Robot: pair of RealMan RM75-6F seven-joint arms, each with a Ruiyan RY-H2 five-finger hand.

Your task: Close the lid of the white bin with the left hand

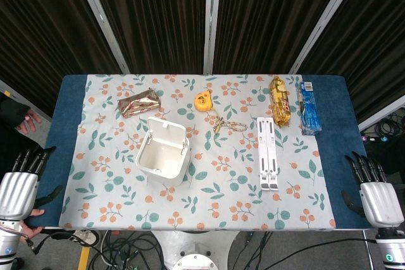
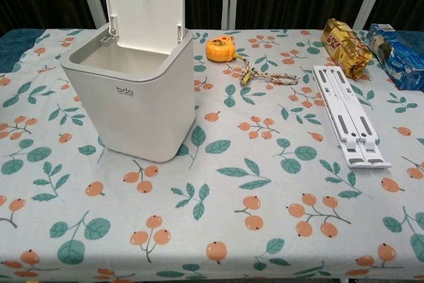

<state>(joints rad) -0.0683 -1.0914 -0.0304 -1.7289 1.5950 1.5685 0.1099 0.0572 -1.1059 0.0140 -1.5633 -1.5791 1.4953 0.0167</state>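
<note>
White bin [image 1: 162,158] sits left of centre on the table [image 1: 69,102], lid [image 2: 146,6] upright (hinged at the back, within the left arm's reach). Left robot hand [image 1: 22,181] and right robot hand [image 1: 373,188] wait at the edges, fingers apart, holding nothing.

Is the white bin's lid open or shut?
Open. The lid stands upright behind the white bin, hinged at the rim, and both views show the inside.
</note>
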